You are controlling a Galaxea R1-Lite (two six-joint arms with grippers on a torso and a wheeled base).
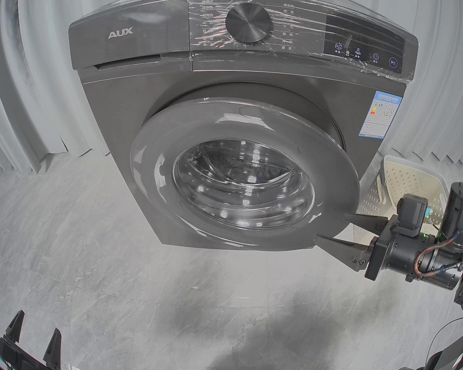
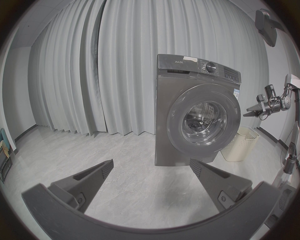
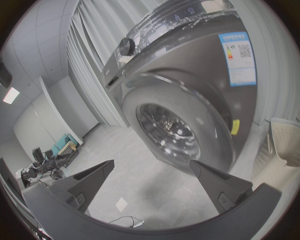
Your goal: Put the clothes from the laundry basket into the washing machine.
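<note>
Right gripper (image 1: 332, 227) is open and empty, fingers spread and pointing at the lower right rim of the door (image 1: 241, 183). The left wrist view shows a small gap between right gripper (image 2: 247, 112) and door, so they are near, not touching. Left gripper (image 1: 37, 323) is low at the robot's left over bare floor (image 1: 144, 270), also open and empty, well apart from the machine. The round door with its glass window stands ajar in front of the drum opening of the washing machine (image 1: 125, 111), its right edge swung out. It is not latched. Laundry basket (image 1: 410, 180), cream and perforated, stands on the floor just beside the machine on the robot's right, partly behind the right arm. Its contents can't be made out. Something dark is visible through the glass in the left wrist view but is unclear. On the machine top there is a control knob (image 1: 248, 22) under plastic film (image 1: 299, 38), with a blue label (image 1: 380, 114) on the front upper right. Pale curtains (image 1: 34, 72) hang behind and to both sides. A thin cable (image 3: 125, 220) lies on the floor tiles in the right wrist view.
</note>
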